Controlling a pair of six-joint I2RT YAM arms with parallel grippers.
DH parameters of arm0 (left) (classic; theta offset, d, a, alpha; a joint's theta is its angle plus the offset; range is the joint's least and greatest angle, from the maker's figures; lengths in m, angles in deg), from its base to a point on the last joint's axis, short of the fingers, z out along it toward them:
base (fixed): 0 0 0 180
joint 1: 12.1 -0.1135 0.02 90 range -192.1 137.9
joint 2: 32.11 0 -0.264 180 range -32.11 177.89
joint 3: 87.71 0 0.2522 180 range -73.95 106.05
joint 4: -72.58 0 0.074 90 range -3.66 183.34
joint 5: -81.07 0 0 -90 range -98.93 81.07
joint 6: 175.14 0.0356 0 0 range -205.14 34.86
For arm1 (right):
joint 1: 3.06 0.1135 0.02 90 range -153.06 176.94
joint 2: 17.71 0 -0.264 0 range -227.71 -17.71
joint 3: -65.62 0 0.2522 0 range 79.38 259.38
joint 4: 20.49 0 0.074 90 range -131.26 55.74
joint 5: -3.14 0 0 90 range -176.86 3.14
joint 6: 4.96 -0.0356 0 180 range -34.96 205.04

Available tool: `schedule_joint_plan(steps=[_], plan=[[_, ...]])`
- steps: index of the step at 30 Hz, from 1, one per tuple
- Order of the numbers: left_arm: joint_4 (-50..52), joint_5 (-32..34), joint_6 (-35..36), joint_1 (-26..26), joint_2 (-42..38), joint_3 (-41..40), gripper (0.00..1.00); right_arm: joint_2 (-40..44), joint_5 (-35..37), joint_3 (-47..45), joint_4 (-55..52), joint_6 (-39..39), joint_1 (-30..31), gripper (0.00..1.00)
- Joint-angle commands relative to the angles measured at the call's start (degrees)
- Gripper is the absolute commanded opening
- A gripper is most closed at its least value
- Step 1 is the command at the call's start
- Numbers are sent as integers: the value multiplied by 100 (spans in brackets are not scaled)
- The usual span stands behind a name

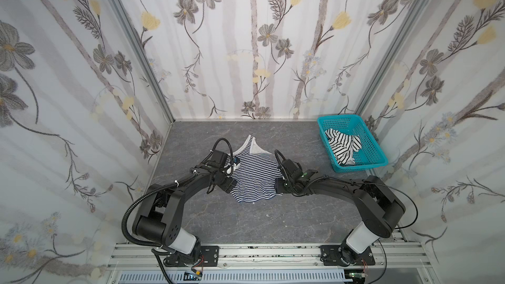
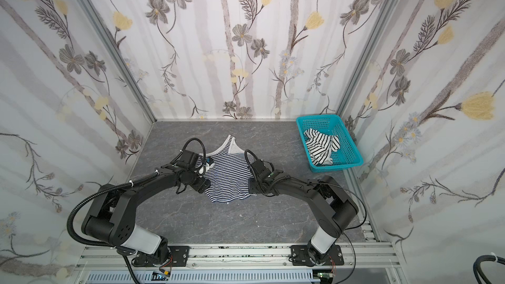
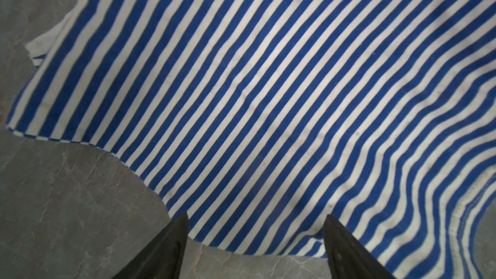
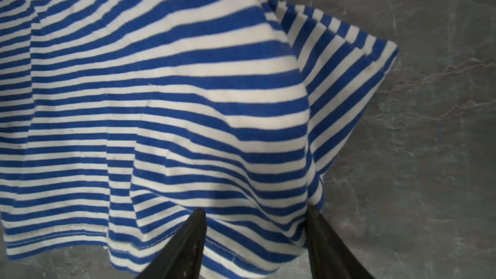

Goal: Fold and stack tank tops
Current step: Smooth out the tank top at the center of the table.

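Note:
The navy-and-white striped tank top (image 1: 254, 178) (image 2: 228, 178) lies flat on the grey table, its white-trimmed straps pointing to the back wall. My left gripper (image 1: 231, 184) (image 3: 256, 216) is open at the top's left side edge, its fingers straddling the cloth's rim (image 3: 268, 89) and holding nothing. At the right side, near the hem, my right gripper (image 1: 279, 186) (image 4: 255, 208) stands open, and a loose bulge of striped cloth (image 4: 161, 89) lies between its fingers. The white tank top with wide black stripes (image 1: 341, 143) (image 2: 321, 143) sits crumpled in the basket.
A turquoise perforated basket (image 1: 360, 166) (image 2: 337, 166) stands at the back right corner of the table. Floral-papered walls close in the left, back and right sides. Both arm bases sit on the aluminium rail (image 1: 267, 252) along the front edge.

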Motion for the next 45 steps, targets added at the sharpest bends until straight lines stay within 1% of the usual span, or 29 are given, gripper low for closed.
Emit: schedule_joint_plan(steps=[1, 4, 5, 7, 8, 10, 11, 12, 15, 18, 20, 23, 25, 28, 33, 38, 42, 43, 45], plan=[[5, 53, -23, 55, 97, -42, 78, 66, -59, -26, 358, 160, 51, 60], [4, 321, 16, 162, 186, -132, 75, 102, -73, -99, 325, 193, 53, 60], [0, 455, 4, 188, 225, -144, 74, 100, -128, -122, 328, 194, 61, 58], [-29, 729, -42, 194, 353, -120, 73, 96, -208, -150, 376, 188, 78, 50], [-59, 872, -53, 192, 429, -96, 72, 82, -248, -137, 405, 179, 95, 44], [-120, 1137, -78, 182, 599, -22, 70, 53, -319, -47, 408, 187, 114, 25], [-142, 1221, -93, 169, 676, 28, 68, 55, -332, 42, 376, 203, 130, 11], [-163, 1294, -112, 162, 728, 93, 66, 92, -331, 126, 317, 210, 153, 0], [-206, 1287, -150, 116, 719, 269, 64, 321, -500, 376, 249, 221, 201, 0], [-241, 1192, -167, 69, 608, 512, 74, 578, -830, 713, 249, 215, 228, 0], [-238, 917, -247, -45, 495, 711, 80, 627, -1010, 1028, 225, 222, 228, 0], [-211, 506, -360, -318, 337, 913, 84, 492, -1176, 1700, 60, 223, 228, 0], [-202, 413, -345, -444, 245, 910, 84, 322, -1257, 2108, 16, 240, 207, 0], [-198, 415, -295, -550, 50, 760, 84, -100, -1450, 2700, -55, 162, 63, 0], [-198, 387, -239, -663, -348, 419, 85, -1136, -1511, 3605, -450, 49, -404, 0], [-202, 460, -177, -731, -514, 233, 85, -2426, -1637, 4904, -1098, 414, -371, 0], [-202, 467, -178, -781, -543, 175, 85, -3151, -1509, 5557, -1490, 536, -258, 0], [-198, 473, -185, -795, -544, 175, 85, -3276, -1497, 5643, -1567, 560, -233, 3], [-202, 480, -199, -804, -525, 164, 86, -3392, -1403, 5638, -1613, 602, -203, 28]])
